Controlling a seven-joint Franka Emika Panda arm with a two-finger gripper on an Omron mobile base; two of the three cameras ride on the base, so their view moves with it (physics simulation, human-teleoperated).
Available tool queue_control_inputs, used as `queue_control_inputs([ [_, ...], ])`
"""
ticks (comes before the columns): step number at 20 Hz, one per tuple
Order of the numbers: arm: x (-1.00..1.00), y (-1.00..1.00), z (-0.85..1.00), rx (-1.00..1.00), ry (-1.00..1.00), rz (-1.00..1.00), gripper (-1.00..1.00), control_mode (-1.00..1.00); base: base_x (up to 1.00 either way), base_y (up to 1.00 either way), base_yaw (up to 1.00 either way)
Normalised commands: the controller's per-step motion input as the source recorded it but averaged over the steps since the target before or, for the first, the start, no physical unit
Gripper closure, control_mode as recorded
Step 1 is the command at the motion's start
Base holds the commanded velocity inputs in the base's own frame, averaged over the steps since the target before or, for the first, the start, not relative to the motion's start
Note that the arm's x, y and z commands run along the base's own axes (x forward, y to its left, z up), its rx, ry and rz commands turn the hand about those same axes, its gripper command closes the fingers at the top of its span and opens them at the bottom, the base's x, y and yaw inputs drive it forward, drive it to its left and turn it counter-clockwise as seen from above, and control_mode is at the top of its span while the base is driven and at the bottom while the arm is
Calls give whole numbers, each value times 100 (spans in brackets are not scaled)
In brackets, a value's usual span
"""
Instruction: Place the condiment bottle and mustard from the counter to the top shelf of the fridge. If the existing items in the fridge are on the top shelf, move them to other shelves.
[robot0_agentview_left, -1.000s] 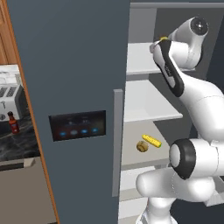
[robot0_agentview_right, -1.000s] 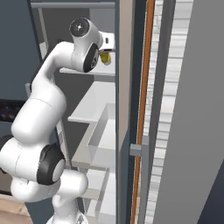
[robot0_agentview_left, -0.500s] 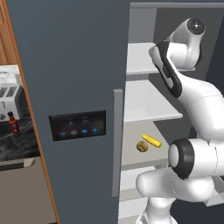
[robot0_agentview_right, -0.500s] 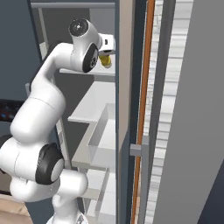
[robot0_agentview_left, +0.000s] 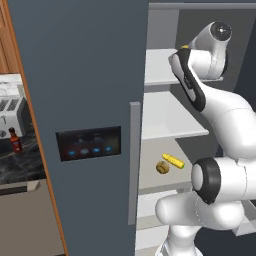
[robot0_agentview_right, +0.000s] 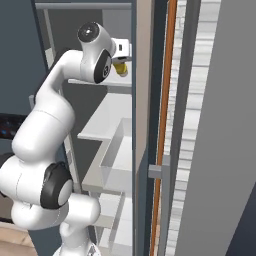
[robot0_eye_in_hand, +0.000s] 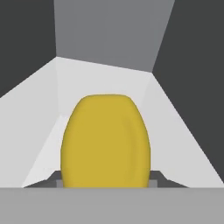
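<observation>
Far to the left, on the dark counter (robot0_agentview_left: 20, 167) beside the fridge, a small red, dark-capped condiment bottle (robot0_agentview_left: 15, 140) stands near a toaster (robot0_agentview_left: 9, 116), not yet collected. Next comes the closed fridge door (robot0_agentview_left: 85, 100) with its control panel (robot0_agentview_left: 89, 143), and past its edge the open compartment. On a lower shelf (robot0_agentview_left: 160, 180) lie a round brownish item (robot0_agentview_left: 162, 167) and a yellow cob-like item (robot0_agentview_left: 173, 160), just beside each other. Above them the top shelf (robot0_agentview_left: 160, 70) carries the arm's reach: the gripper (robot0_agentview_right: 121, 56) is over it, about midway between the side walls. The jaws are closed on the mustard (robot0_eye_in_hand: 106, 141), whose yellow body sits between the finger tips (robot0_eye_in_hand: 153, 177) in the hand view, with the shelf floor beyond. Judged from this, the step in hand is setting the mustard on the top shelf. Whether its base already touches the shelf cannot be told. The next move likely calls for lowering it upright, opening the jaws and drawing back without tipping it.
</observation>
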Motion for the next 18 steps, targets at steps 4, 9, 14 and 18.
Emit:
queue_control_inputs([
  [4,1,0,-1,0,0,0,-100,-100,0,0,0],
  [9,0,0,0,0,0,0,-100,-100,0,0,0],
  [14,2,0,0,0,0,0,-100,-100,0,0,0],
  [18,9,0,0,0,0,0,-100,-100,0,0,0],
])
